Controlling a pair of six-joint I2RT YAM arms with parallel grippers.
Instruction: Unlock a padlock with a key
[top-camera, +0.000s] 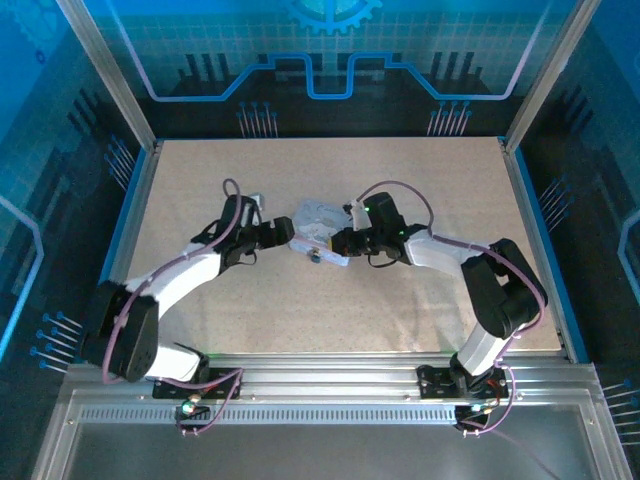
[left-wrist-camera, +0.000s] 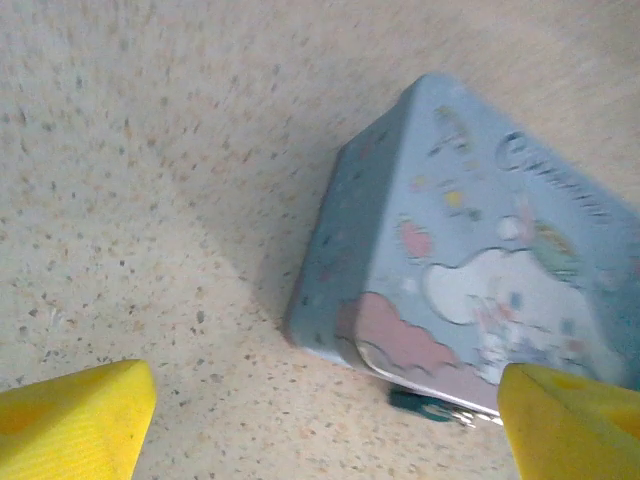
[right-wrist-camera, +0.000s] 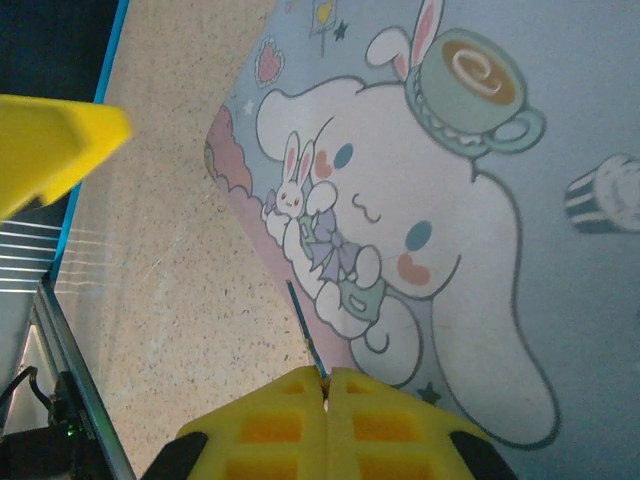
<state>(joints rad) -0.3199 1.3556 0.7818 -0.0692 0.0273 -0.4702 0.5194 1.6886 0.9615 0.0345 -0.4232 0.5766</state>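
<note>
On table (top-camera: 200, 300) | left gripper (left-wrist-camera: 328, 390) splayed by tin (left-wrist-camera: 470, 230) | right gripper (top-camera: 338, 243) (grip unclear)

Pale blue tin (right-wrist-camera: 560, 300) with white cartoon figure, pink clouds, mint cup. Beige surface (left-wrist-camera: 150, 200), speckled dark. Yellow pincer fingers (left-wrist-camera: 80, 420). Dark teal padlock (left-wrist-camera: 422, 405). Dark key (right-wrist-camera: 304, 325). White and black arms (top-camera: 190, 270).

PADLOCK (left-wrist-camera: 422, 405): small, dark, metallic glint at one end; hanging on tin's front, at lower edge of tin (left-wrist-camera: 480, 250) | KEY (right-wrist-camera: 305, 328): thin dark sliver, slanted along tin edge
</note>
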